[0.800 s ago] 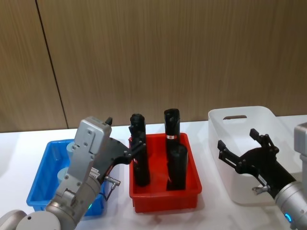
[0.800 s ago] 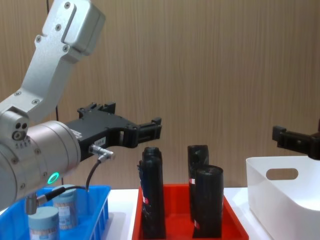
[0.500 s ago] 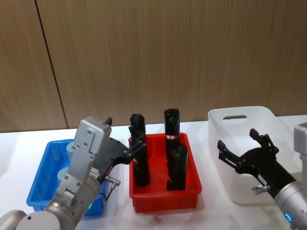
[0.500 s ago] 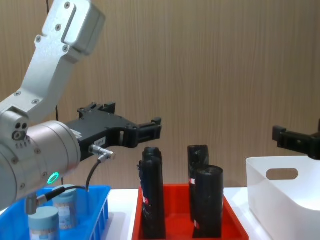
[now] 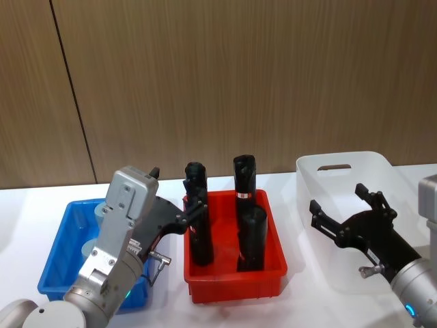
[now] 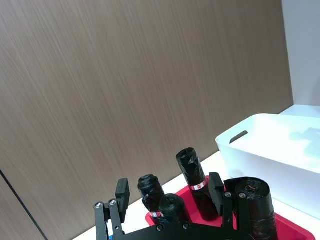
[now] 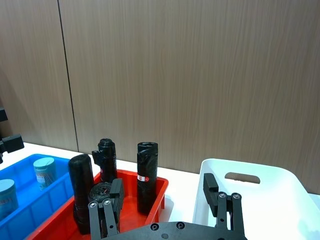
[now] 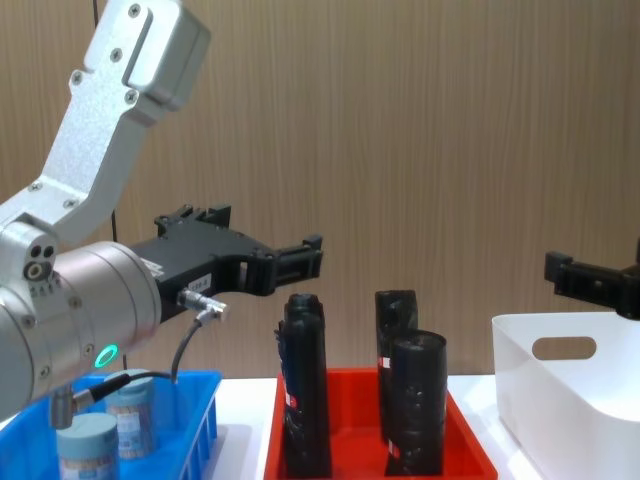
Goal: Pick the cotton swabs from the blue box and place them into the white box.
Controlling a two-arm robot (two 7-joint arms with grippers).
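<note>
Back wall (image 5: pixel 239 82) is brown wood-grain panelling, matte, with one dark vertical seam (image 5: pixel 73 96) on the left side running down to the table. Table (image 5: pixel 20 205) is plain white and meets the wall directly (no gap visible). The left wrist view also catches a pale plain wall section (image 6: pixel 302 50) beside the wood panelling; light is even, shadows on the table are soft.
</note>
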